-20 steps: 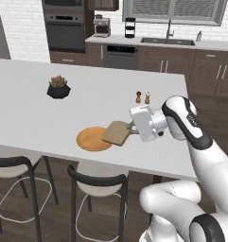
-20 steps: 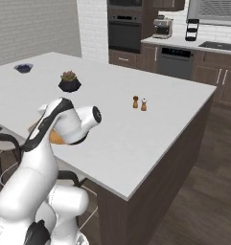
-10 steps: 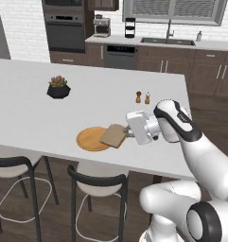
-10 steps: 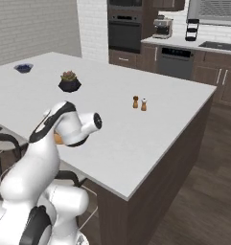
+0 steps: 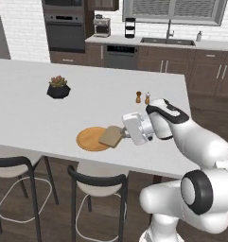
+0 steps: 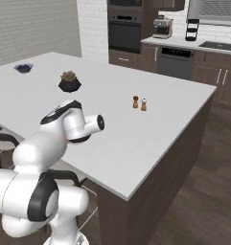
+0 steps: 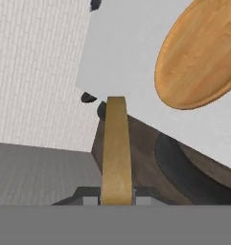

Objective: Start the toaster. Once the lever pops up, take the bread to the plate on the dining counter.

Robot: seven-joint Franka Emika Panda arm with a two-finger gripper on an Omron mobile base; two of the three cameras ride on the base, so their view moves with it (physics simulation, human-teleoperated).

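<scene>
Gripper [image 5: 126, 135] clamped on the bread [image 5: 112, 136], mid-frame.
Hovering over the plate's [image 5: 89, 140] right edge, near the dining counter [image 5: 35, 113] front.

I see my gripper [image 5: 124, 136] clamped on the bread [image 5: 111, 136], holding it over the near right edge of the plate [image 5: 91, 139] on the dining counter [image 5: 35, 113].

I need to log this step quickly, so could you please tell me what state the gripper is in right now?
Gripper: closed on the bread, held at the edge of the plate.
</scene>
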